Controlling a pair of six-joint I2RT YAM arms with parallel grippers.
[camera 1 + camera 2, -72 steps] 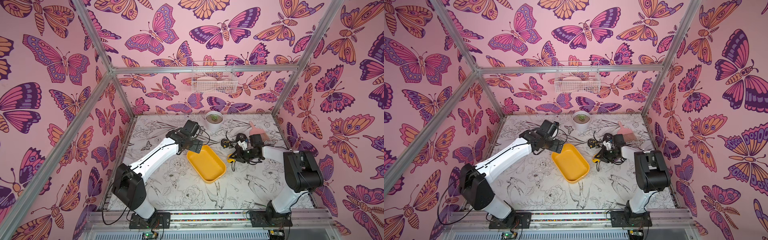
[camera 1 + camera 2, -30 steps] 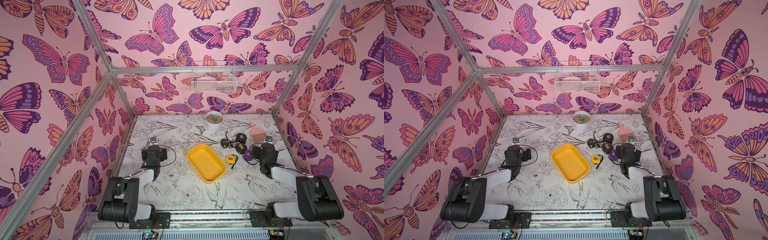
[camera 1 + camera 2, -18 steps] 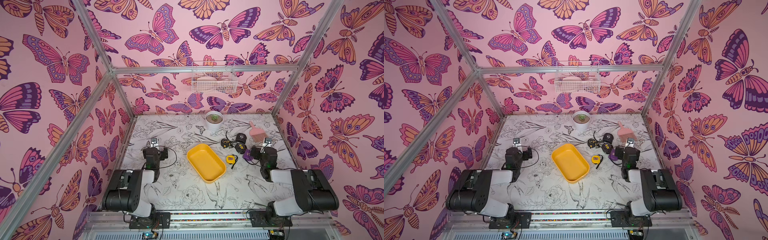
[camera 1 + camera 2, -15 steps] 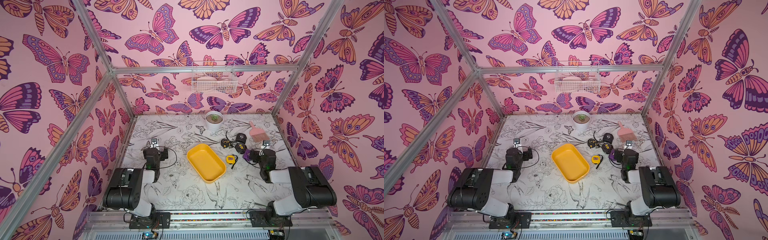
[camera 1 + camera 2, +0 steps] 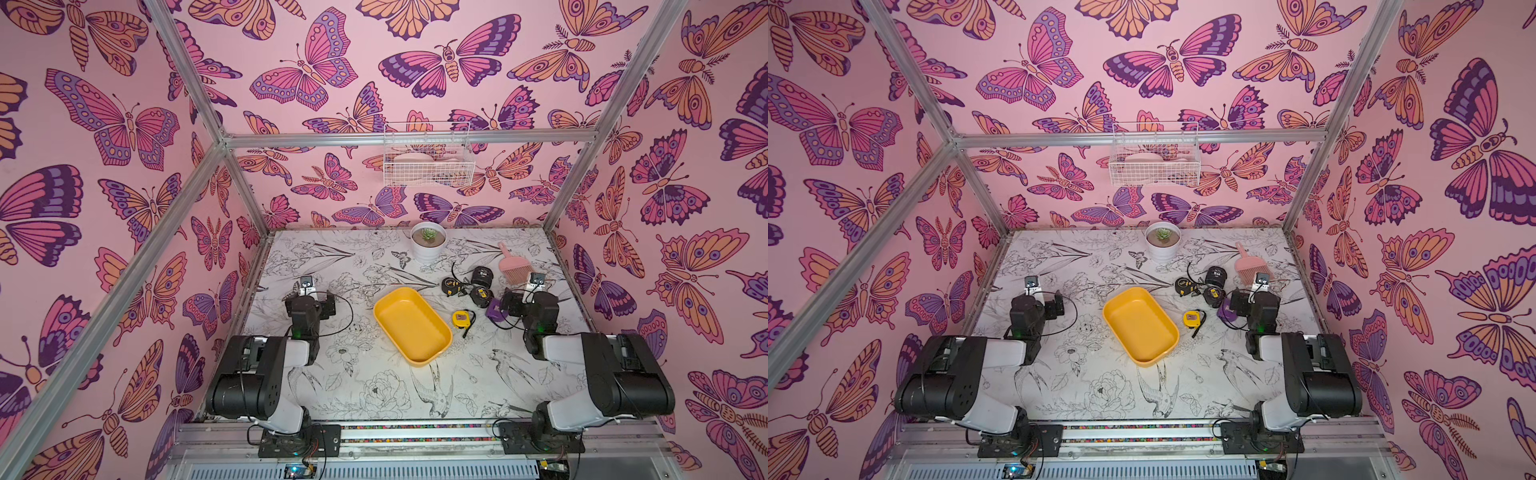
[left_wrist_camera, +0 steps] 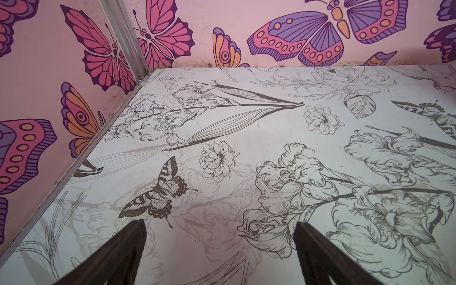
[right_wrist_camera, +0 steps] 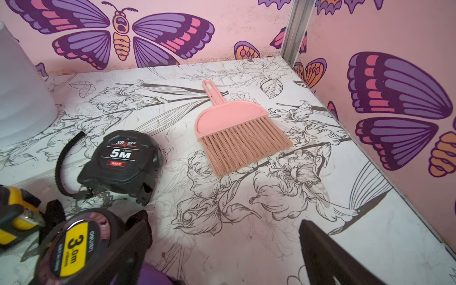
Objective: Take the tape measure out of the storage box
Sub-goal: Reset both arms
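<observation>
1. Box (image 5: 411,326): sits near the middle of the surface (image 5: 374,395), turned diagonally; both top views show its interior empty
2. Yellow tape (image 5: 460,319): lies on the surface just beside the box's right long wall, outside the rim, with its black strap trailing beside it; judged from this layout, the removal is done
3. Left pincer (image 6: 219,222): jaws spread wide with nothing between them, low over bare surface near the left wall, well apart from the box
4. Right pincer (image 7: 222,218): jaws spread wide and holding nothing; the 3.0 m tape (image 7: 74,244) lies just beside one finger, and contact cannot be confirmed; the purple tape (image 5: 494,309) lies close under the wrist
5. Hazard, displacement: a sideways move of the right arm could shove the 3.0 m tape or the purple tape, because the finger has almost no clearance from them
6. Hazard, snagging: the looped strap of the 5 M tape (image 7: 121,158) lies on the tape's left side, away from that finger; a low pass could hook and drag it
7. Hazard, reversal: the yellow tape is close to the rim, so a pushed neighbour or a sweeping arm could knock it against the box or shift the box
</observation>
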